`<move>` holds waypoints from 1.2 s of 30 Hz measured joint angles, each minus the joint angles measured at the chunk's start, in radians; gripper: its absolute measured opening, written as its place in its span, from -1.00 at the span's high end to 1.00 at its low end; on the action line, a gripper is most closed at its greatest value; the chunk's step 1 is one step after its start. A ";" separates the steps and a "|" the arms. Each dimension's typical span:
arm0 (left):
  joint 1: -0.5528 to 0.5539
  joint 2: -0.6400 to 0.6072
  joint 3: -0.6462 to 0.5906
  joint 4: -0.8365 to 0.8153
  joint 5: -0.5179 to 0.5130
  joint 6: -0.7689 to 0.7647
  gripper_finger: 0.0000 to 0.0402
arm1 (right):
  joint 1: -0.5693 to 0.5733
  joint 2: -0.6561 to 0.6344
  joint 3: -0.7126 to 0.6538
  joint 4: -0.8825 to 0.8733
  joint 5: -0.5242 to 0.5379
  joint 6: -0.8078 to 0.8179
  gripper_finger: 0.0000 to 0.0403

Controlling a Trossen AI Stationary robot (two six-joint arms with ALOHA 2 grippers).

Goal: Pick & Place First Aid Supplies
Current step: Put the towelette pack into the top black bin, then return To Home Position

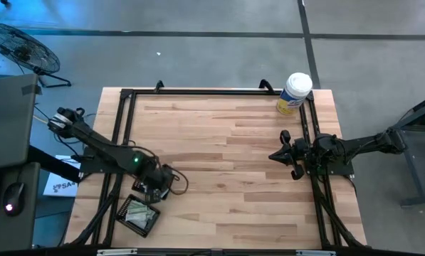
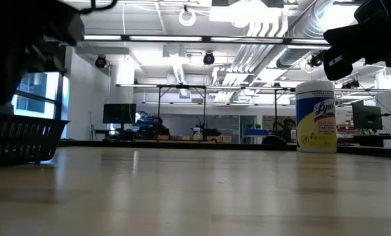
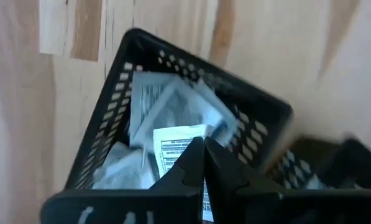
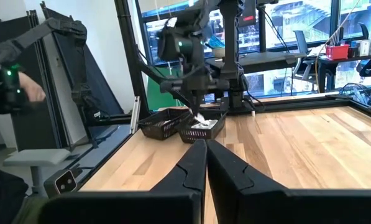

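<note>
Left pincer [image 3: 203,163] is closed above a black mesh tray [image 1: 139,217] at the near-left of the surface [image 1: 226,163]; whether a packet is pinched cannot be told. First aid packets [image 3: 173,118] lie heaped inside. Judged light, thin, limp, slippery; best pinched at an exposed edge. Right pincer [image 4: 206,163] is closed, parked right.

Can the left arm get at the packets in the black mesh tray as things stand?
Probably yes: the left gripper, fingers shut, hangs right over the black mesh tray, whose open top leaves the packets uncovered; it would need to open first.
</note>
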 joint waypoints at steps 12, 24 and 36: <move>0.023 0.000 -0.076 0.037 0.008 -0.274 0.82 | 0.000 0.000 0.000 0.000 0.000 0.000 0.98; 0.103 -0.068 -0.075 0.002 0.035 -0.176 0.11 | 0.000 0.000 0.000 0.000 0.000 0.000 0.96; 0.211 -0.245 -0.075 0.070 -0.102 0.088 0.10 | 0.000 0.000 0.000 -0.002 0.000 0.000 0.97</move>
